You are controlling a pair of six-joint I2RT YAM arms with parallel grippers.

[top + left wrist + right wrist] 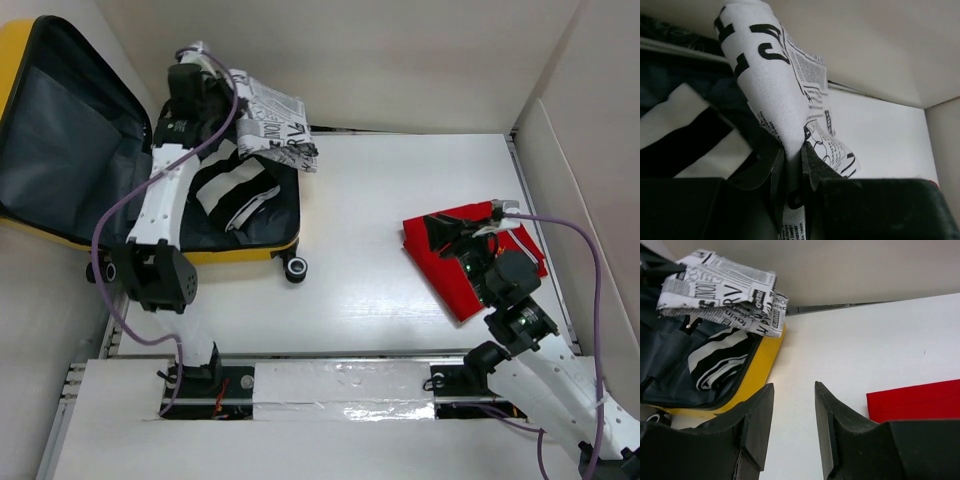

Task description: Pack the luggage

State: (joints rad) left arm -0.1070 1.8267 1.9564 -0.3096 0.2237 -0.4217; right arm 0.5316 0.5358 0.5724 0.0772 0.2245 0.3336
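Observation:
The yellow luggage (240, 255) lies open at the left, with its dark grey lining (70, 140) showing. A black-and-white striped garment (232, 190) lies inside it. My left gripper (200, 62) is shut on a newspaper-print cloth (268, 125) and holds it over the luggage's far right corner. In the left wrist view the cloth (775, 85) is pinched between the fingers (815, 160). My right gripper (447, 235) is open and empty, hovering over a folded red garment (470, 258) at the right. The right wrist view shows the luggage rim (757, 375) and the cloth (725, 290).
White walls enclose the table at the back and right (580, 200). The luggage's black wheel (295, 268) pokes out at its near right corner. Bare white table (370, 240) lies between the luggage and the red garment.

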